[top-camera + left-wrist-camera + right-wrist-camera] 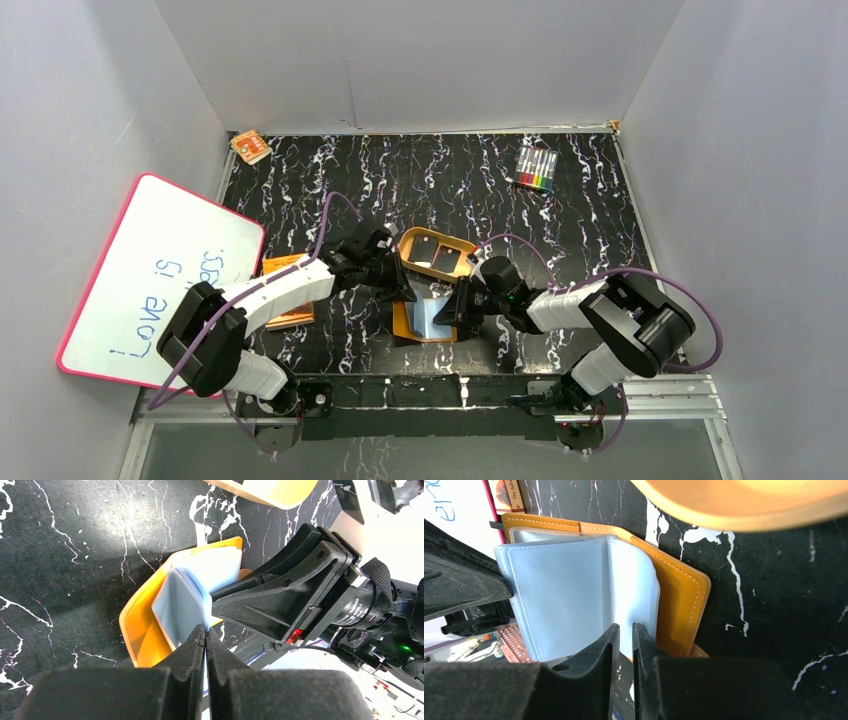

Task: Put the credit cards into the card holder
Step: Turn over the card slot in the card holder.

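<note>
The small orange-brown leather card holder (425, 318) lies open near the arms. Left end effector (205, 630) is pinched shut at its pale sleeves (559, 590); right end effector (625, 626), narrowly parted, perhaps grips one. Beyond, flat black credit cards (424, 246) sit in a tan oval tray (404, 250).

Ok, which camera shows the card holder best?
Right wrist: the card holder fills the frame, spread open. Left wrist shows it partly behind the right hand; top external shows only a small patch.

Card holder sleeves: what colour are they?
Pale blue-grey sleeves, clearest in the right wrist view.
</note>
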Controlling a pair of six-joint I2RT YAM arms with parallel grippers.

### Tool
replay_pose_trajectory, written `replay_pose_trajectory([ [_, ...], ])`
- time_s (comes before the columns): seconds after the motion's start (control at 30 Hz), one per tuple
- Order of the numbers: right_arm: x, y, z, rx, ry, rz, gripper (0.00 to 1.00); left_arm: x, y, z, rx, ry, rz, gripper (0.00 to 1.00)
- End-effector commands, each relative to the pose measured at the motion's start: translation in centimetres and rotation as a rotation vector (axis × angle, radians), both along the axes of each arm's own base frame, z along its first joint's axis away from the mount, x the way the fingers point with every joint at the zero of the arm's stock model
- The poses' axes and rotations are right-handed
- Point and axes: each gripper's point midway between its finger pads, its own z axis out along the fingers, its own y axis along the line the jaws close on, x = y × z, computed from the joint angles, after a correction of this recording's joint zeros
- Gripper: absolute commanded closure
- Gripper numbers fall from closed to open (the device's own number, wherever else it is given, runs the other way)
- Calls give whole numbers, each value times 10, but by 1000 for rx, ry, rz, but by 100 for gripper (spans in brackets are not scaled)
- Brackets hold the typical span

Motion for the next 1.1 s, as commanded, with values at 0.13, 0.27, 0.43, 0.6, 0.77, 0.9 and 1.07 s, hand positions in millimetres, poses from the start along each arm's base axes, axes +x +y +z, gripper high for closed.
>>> replay_pose_trajectory([
  [0.13, -9, -25, -25, -99, 11, -25, 64, -2, -1, 11, -11, -25, -12, 100],
  [0.27, -2, -18, -4, -44, -57, -6, 44, -1, -1, 12, 20, -15, -7, 100],
  [0.43, 8, -19, 15, -51, -119, -40, 38, -1, -2, 10, 33, -10, -4, 100],
  [0.6, 17, -29, 28, -79, -169, -103, 36, -3, -2, 8, 41, -7, -6, 100],
  [0.77, 20, -33, 43, -86, -223, -106, 34, -3, -4, 6, 44, -3, -12, 100],
  [0.9, 22, -32, 45, -111, -234, -74, 34, -3, -6, 3, 50, 2, -16, 100],
  [1.07, 31, -29, 65, -132, -321, -53, 36, -5, -3, -5, 63, 9, -14, 100],
])
